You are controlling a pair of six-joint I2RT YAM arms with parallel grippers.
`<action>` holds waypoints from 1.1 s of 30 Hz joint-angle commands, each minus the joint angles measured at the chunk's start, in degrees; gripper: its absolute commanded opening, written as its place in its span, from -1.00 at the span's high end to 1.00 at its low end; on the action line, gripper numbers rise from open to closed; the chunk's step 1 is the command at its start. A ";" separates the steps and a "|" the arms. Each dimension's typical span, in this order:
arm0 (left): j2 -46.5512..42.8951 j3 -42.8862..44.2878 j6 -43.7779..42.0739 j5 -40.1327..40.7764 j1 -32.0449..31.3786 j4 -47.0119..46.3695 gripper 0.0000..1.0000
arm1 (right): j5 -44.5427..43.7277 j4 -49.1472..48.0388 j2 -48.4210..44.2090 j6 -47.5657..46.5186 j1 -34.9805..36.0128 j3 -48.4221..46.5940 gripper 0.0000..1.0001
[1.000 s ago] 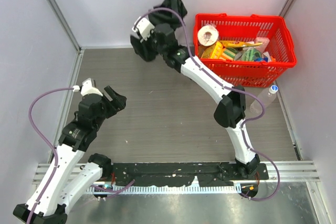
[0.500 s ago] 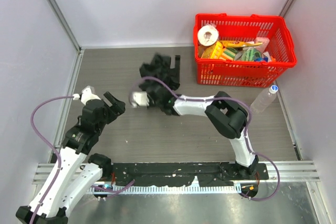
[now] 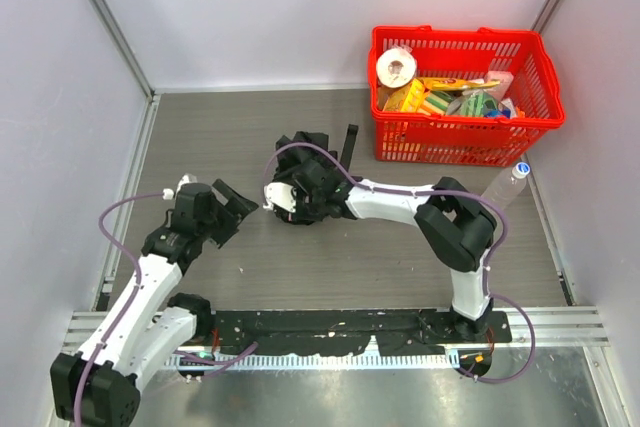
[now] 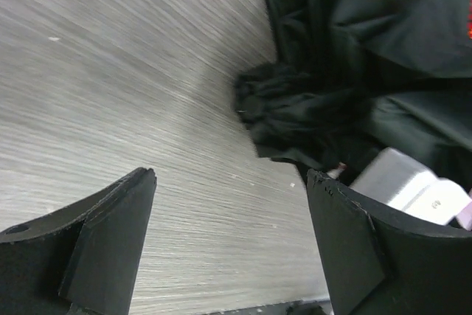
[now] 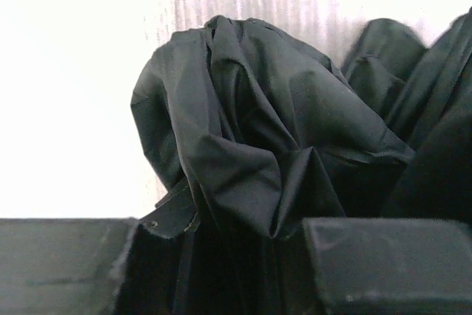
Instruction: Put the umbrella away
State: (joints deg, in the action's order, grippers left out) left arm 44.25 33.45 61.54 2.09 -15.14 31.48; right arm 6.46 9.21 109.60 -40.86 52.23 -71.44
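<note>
At mid-table, one umbrella (image 5: 251,145) is clenched by the right gripper (image 5: 236,245). The left gripper (image 4: 230,182) gapes empty. One basket (image 3: 455,142) stands behind.

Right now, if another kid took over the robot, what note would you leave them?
Left claw: open, empty, close to the umbrella.
Right claw: shut on the umbrella's bunched black fabric.
Umbrella: crumpled in the middle of the table, left of the red basket.
Done: one claw has hold of the umbrella.
Left: gather the loose fabric, probably with the left claw helping, then put the umbrella away.
</note>
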 commanded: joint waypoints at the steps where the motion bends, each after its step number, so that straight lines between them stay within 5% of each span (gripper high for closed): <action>1: 3.64 -1.28 6.22 -13.14 1.77 -10.55 -0.73 | 9.71 10.03 3.68 7.46 -0.46 -4.84 0.99; 8: 12.77 -13.93 21.50 -27.13 5.91 -30.05 -0.77 | 18.05 17.93 9.92 13.08 -3.18 -10.37 0.99; 15: 17.98 -13.68 24.15 -28.02 5.91 -35.52 -0.84 | 30.25 25.32 15.64 17.47 -6.43 -17.06 0.99; 23: 15.33 -20.01 27.15 -22.83 5.82 -47.39 -0.94 | 40.55 22.97 20.04 24.85 -9.33 -17.51 0.98; 33: 35.72 -17.46 28.73 -21.17 -0.41 -68.04 -0.99 | 47.77 13.82 20.83 32.07 -12.41 -14.34 0.99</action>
State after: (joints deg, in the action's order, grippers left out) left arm 76.18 14.87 89.78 -22.48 -13.15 -25.39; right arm 49.58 21.54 126.78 -13.80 40.32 -88.55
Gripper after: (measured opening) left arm 0.994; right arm 0.255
